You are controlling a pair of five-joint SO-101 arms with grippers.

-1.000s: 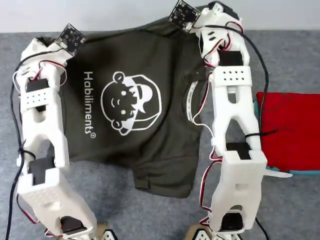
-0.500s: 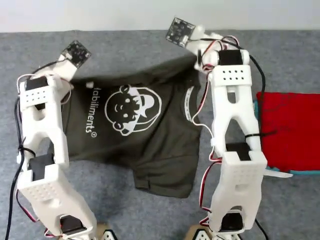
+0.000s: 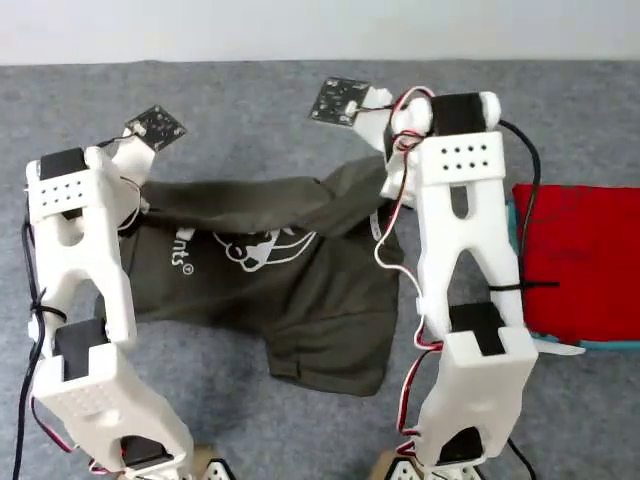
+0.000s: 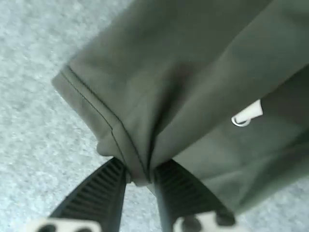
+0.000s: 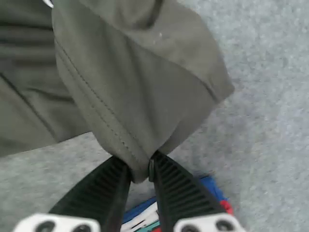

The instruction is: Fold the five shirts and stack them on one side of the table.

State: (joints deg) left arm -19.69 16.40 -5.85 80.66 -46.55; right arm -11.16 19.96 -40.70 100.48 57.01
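left gripper (image 4: pixel 140 180), right gripper (image 5: pixel 140 170): clamping olive shirt (image 3: pixel 320 310) | stitched hem, soft creases

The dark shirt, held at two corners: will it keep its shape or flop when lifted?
Likely floppy: the dark shirt sags and creases between the left gripper and right gripper. Probably light, since thin pinches of its hem hold it. The part lying flat may drag.
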